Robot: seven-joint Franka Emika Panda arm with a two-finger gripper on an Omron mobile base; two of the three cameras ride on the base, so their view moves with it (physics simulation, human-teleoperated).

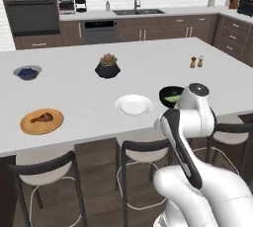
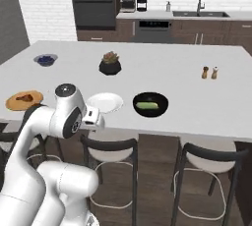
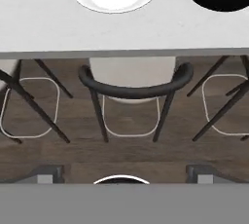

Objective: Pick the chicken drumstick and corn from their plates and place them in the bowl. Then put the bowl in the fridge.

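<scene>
Black bowl holding light green corn; white plate bare; wood-like plate bearing reddish-brown drumstick; gripper jaws spread wide, holding nothing

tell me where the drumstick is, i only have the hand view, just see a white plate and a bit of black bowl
Observer: The drumstick lies on the wooden plate, at the island's near edge.
Operator: which side of the white plate
Observer: In the left base view, left of the white plate, apart from it.
Operator: corn already in the bowl?
Observer: Yes, the corn lies whole inside the bowl.
</scene>
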